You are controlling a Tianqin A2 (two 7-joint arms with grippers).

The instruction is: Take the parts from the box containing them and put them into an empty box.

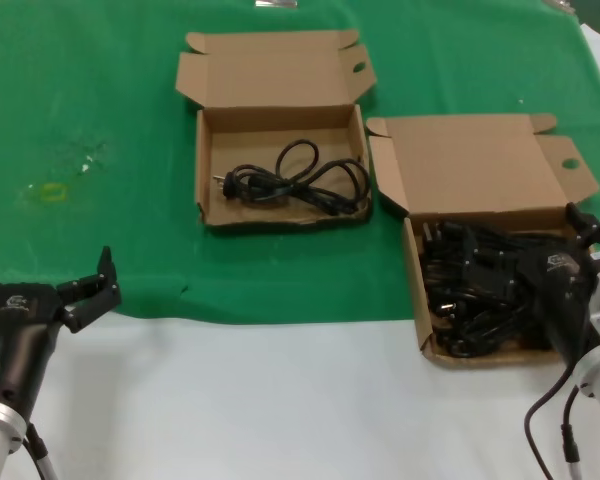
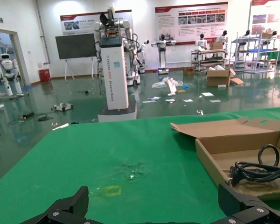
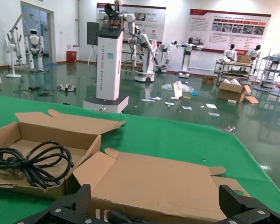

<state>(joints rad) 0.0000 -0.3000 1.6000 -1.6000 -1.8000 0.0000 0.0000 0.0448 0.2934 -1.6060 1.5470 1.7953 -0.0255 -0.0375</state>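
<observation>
**Head view: one cord moved, a boxful left**

Head view: I see one cord in the smaller box; the larger box holds the tangled parts. My right gripper hangs over them.

Left wrist view: left gripper spread wide, empty, parked over the table's near edge.

Right wrist view: fingers wide apart, holding nothing.

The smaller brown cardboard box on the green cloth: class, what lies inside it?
Inside the smaller brown cardboard box lies one coiled black power cord on its floor. The floor under the coil is hidden.
</observation>
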